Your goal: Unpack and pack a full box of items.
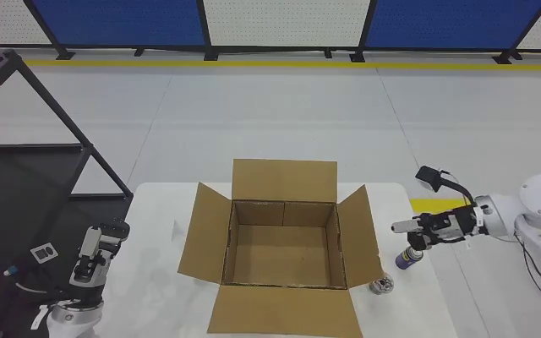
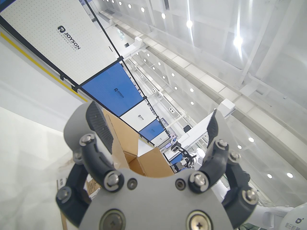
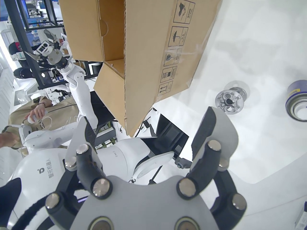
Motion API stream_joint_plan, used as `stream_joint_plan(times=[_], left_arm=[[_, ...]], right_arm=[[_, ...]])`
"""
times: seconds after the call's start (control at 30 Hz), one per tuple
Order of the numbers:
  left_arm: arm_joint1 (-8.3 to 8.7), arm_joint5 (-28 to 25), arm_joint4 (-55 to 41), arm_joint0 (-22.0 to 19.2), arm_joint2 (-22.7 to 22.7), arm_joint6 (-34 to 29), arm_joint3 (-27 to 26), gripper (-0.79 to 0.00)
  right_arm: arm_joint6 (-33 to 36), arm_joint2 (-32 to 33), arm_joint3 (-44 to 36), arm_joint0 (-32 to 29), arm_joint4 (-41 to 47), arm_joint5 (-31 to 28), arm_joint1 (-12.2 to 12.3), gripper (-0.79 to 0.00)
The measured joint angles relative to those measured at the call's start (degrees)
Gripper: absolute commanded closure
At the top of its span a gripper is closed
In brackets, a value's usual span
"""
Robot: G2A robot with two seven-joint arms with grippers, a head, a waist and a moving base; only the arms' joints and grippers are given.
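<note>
Cardboard box seemingly shows bare floor; left pincer and right pincer gape.

The box is plain brown corrugated cardboard with a matt surface. The counter is white, smooth and a little shiny. The can has a bright metal base and a painted purple side. The spool is glossy grey, plastic or metal, I cannot tell which. The left gripper has a matt grey metal plate, shiny screws and black rough-textured pads on its jaws.
</note>
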Motion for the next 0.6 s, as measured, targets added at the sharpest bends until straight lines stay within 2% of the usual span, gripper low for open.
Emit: stream_joint_plan(times=[0.2, 0.37, 0.47, 0.6], left_arm=[[0.0, 0.0, 0.0, 0.0, 0.0, 0.0, 0.0, -0.785], [0.0, 0.0, 0.0, 0.0, 0.0, 0.0, 0.0, -0.785], [0.0, 0.0, 0.0, 0.0, 0.0, 0.0, 0.0, -0.785], [0.0, 0.0, 0.0, 0.0, 0.0, 0.0, 0.0, -0.785]], right_arm=[[-1.3, 7.5, -6.2, -10.9, 3.8, -3.8, 3.2, -0.785], [-2.9, 11.8, -11.8, -19.0, 4.9, -6.3, 4.9, -0.785], [-4.4, 13.4, -11.8, -21.5, 5.9, -3.4, 5.3, -0.785], [-4.4, 13.3, -11.8, -21.3, 5.9, -3.9, 5.3, -0.785]])
